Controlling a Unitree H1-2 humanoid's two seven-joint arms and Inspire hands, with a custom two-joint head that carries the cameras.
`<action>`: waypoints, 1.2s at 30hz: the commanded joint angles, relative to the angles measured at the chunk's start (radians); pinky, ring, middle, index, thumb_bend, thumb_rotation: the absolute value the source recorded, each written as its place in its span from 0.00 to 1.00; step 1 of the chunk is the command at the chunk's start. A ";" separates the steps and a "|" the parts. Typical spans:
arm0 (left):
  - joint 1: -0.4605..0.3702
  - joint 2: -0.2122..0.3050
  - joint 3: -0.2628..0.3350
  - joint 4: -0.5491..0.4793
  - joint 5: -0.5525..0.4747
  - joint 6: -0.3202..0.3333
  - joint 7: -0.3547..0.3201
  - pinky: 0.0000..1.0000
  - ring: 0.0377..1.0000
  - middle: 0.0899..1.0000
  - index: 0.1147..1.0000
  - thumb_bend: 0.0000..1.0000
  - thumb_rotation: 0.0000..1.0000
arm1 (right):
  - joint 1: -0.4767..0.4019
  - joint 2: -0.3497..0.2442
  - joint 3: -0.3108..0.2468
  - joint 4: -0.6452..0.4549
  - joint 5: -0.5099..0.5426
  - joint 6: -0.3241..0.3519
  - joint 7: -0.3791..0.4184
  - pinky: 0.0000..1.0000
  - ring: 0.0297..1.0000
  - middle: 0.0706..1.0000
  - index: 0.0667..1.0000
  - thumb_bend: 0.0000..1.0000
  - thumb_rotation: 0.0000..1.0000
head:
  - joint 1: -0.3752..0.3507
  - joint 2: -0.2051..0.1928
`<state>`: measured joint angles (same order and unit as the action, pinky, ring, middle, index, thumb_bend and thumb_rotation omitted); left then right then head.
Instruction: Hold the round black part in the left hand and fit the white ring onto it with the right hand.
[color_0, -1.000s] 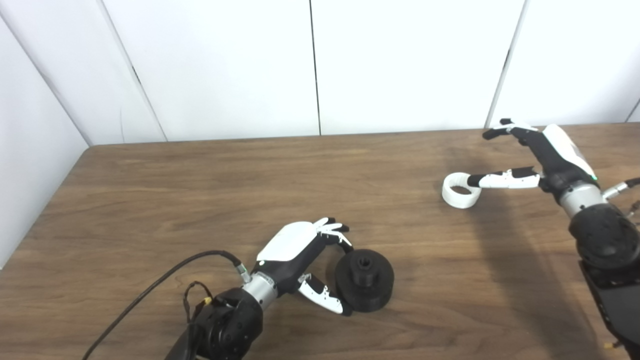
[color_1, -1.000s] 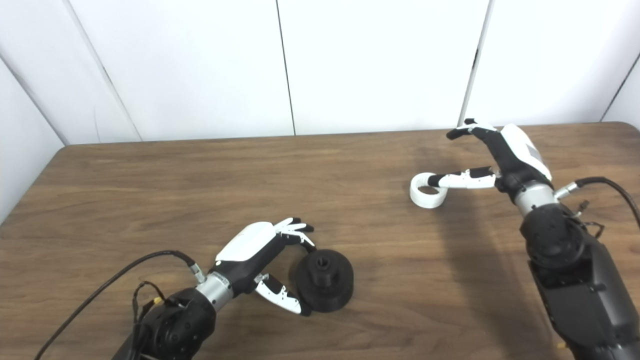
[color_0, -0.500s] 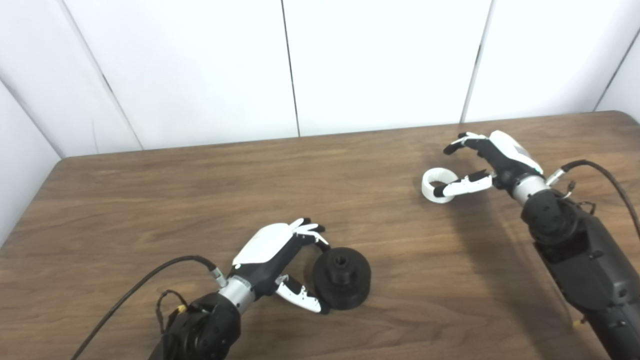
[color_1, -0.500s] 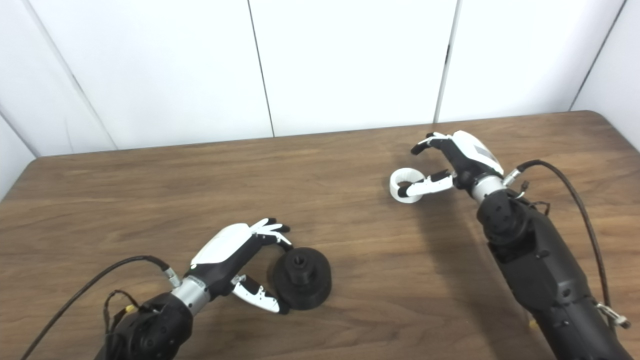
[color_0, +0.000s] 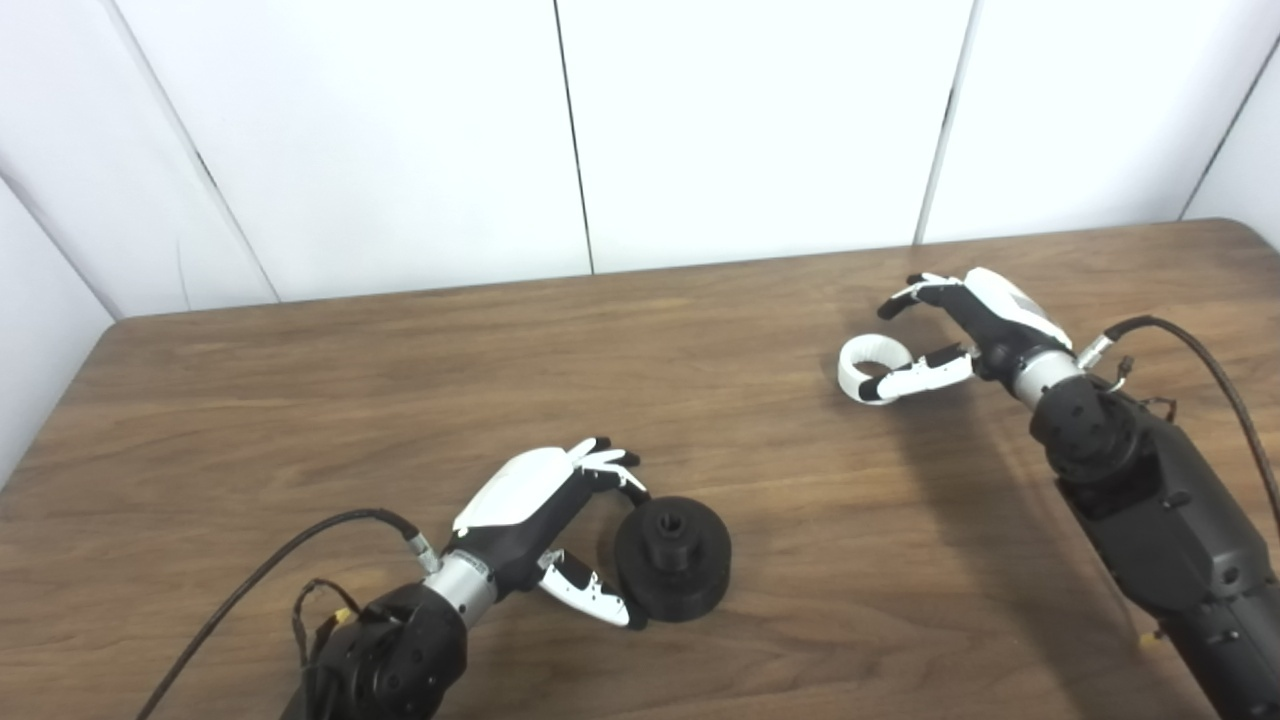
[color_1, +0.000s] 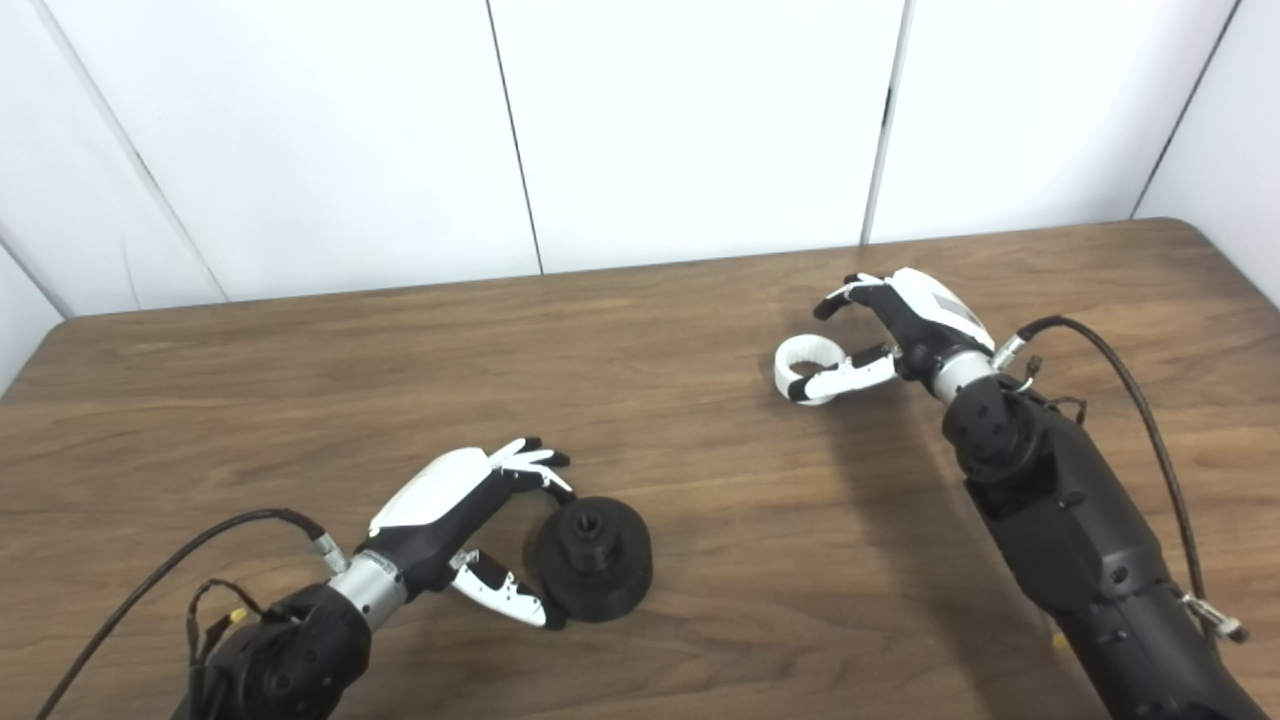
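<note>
1. Our left hand (color_0: 545, 520) lies on the table (color_0: 300, 400) with its fingers curled around the near-left edge of the black part (color_0: 672, 560): thumb under the near rim, the other fingers at the far rim. They touch or nearly touch it, yet the part sits flat on the wood, so we read the hand as open, not gripping.
2. The black part, just beyond our left fingertips, looks like stiff, solid plastic: a thick disc with a raised hub. We judge it moderately heavy and best pinched across its outer rim, leaving the hub free.
3. Our right hand (color_0: 960, 330) is spread open, thumb lying across the near side of the white ring (color_0: 868, 368) and fingers arched above and behind it. Nothing is clamped yet.
4. The ring lies on the table at our right thumb tip, well apart from the black part. It looks light, rigid and smooth, so it may skid; we would pinch its wall between thumb and finger.
</note>
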<state>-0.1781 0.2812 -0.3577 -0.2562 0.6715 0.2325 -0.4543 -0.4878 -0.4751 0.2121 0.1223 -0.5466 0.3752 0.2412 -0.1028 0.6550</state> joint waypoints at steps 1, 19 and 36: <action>-0.022 0.016 0.014 -0.027 0.004 0.018 -0.004 0.91 1.00 0.91 0.59 0.89 0.20 | -0.057 -0.022 -0.001 -0.014 -0.020 -0.007 -0.002 0.89 0.98 0.93 0.71 0.99 0.38 | 0.000 0.001; -0.014 0.021 0.016 -0.049 0.000 0.020 -0.006 0.90 0.99 0.91 0.59 0.89 0.19 | -0.057 -0.007 -0.003 0.043 -0.015 -0.027 -0.019 0.88 0.99 0.93 0.70 0.94 0.35 | 0.003 0.003; -0.015 0.019 0.018 -0.059 0.002 0.031 -0.019 0.90 1.00 0.91 0.59 0.89 0.19 | -0.064 -0.001 -0.008 0.090 -0.004 -0.055 -0.040 0.88 0.98 0.93 0.68 0.92 0.36 | 0.012 0.004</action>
<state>-0.1753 0.2891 -0.3480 -0.2896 0.6705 0.2631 -0.4819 -0.4997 -0.4713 0.2162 0.2213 -0.5541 0.3512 0.2271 -0.0905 0.6581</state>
